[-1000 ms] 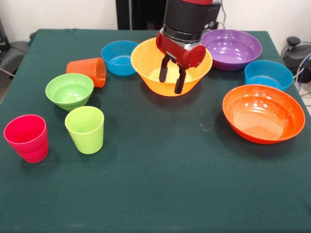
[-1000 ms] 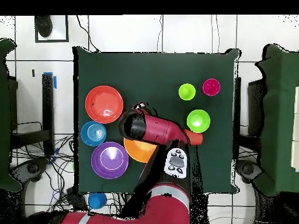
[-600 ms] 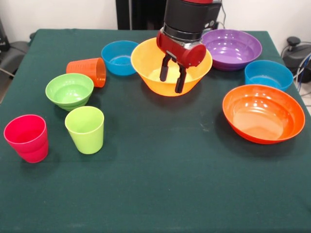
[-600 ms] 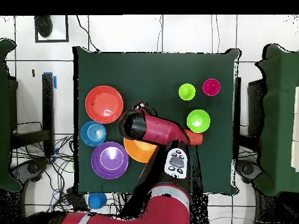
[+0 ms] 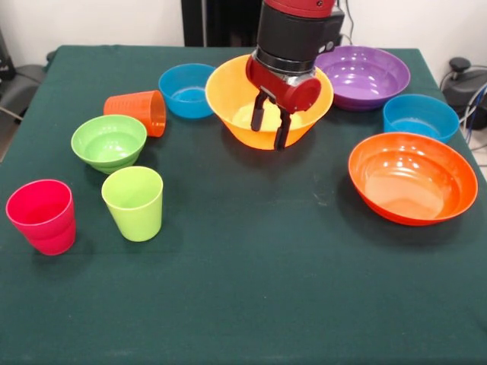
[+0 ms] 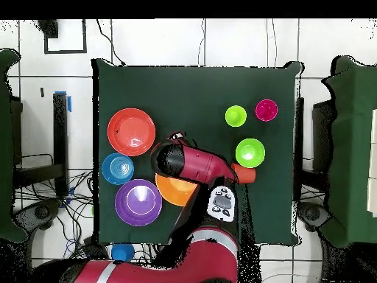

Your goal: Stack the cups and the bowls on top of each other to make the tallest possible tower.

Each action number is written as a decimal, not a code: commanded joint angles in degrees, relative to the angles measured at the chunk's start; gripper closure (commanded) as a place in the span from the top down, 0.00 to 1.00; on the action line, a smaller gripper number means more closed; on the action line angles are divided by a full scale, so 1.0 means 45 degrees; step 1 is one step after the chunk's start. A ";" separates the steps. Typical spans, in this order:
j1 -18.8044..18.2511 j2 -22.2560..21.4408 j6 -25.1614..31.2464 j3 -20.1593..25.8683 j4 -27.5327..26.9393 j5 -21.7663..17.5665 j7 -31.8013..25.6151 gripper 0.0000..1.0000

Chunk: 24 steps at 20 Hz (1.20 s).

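Note:
My gripper (image 5: 270, 131) hangs open over the near rim of the big yellow-orange bowl (image 5: 228, 99), holding nothing. Left of it are a small blue bowl (image 5: 186, 91), the orange cup (image 5: 137, 110) lying on its side, the small green bowl (image 5: 109, 141), the lime green cup (image 5: 134, 201) and the pinkish red cup (image 5: 42, 215), both upright. To the right sit the purple bowl (image 5: 364, 76), another blue bowl (image 5: 420, 116) and the wide red-orange bowl (image 5: 412, 177). No tower shows; every piece sits alone. From overhead the arm (image 6: 193, 163) hides the gripper.
A dark green cloth (image 5: 251, 289) covers the table. Black equipment (image 5: 456, 76) and cables stand off its right edge. In the overhead view cables lie on the tiled floor (image 6: 44, 199) beside the table.
The gripper has barely moved over the yellow-orange bowl, still open. No cup or bowl has moved.

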 commanded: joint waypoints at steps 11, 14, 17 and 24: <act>-0.0022 0.0862 0.0957 0.1584 0.0616 0.0898 0.1492 1.00; -0.0137 0.1079 0.1255 0.1706 0.0556 0.1029 0.1409 1.00; -0.0009 0.1414 0.1522 0.1472 0.0326 0.1150 0.1431 1.00; 0.0474 0.1951 0.3054 0.0722 -0.0376 0.1249 0.1395 1.00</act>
